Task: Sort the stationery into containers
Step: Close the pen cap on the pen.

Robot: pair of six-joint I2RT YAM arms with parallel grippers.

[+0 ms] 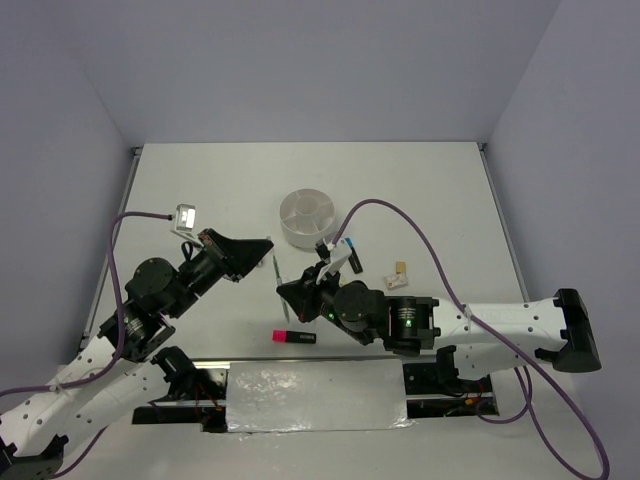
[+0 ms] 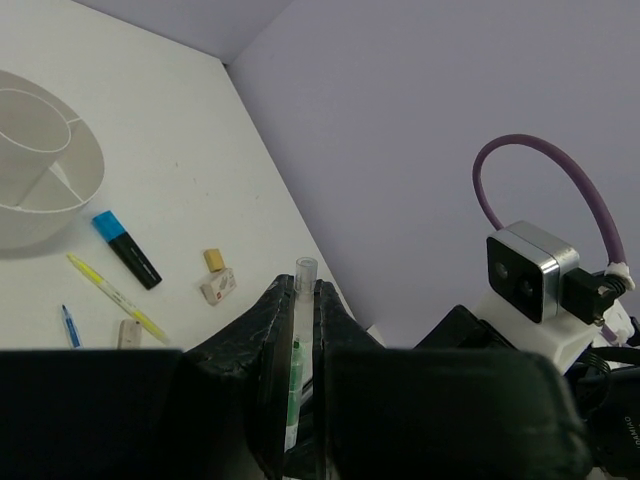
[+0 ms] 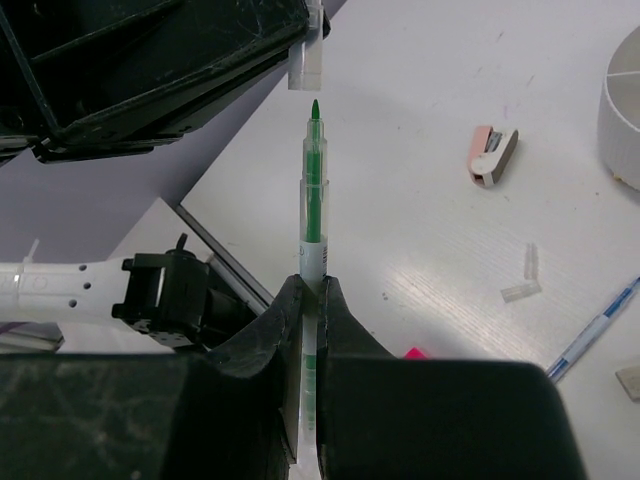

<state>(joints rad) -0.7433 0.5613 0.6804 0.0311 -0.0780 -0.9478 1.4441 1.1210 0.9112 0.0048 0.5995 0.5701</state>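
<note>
My left gripper (image 2: 298, 290) is shut on a clear pen cap (image 2: 304, 272), raised above the table at middle left (image 1: 266, 247). My right gripper (image 3: 311, 285) is shut on a green thin pen (image 3: 314, 200). The pen's bare tip points at the cap (image 3: 306, 62) and stands just short of it. The round white divided cup (image 1: 310, 216) stands beyond both grippers. A pink-and-black highlighter (image 1: 294, 336) lies near the front edge. A blue-and-black highlighter (image 2: 127, 250), a yellow stick (image 2: 118, 298), a blue pen (image 2: 68, 326), and tan (image 2: 214, 260) and white (image 2: 218, 287) erasers lie on the table.
A small pink-and-white piece (image 3: 493, 156) and a loose clear cap (image 3: 524, 275) lie on the table between the grippers and the cup (image 3: 622, 110). The erasers (image 1: 399, 275) lie just beyond the right arm's wrist. A foil-covered plate (image 1: 315, 395) sits between the arm bases.
</note>
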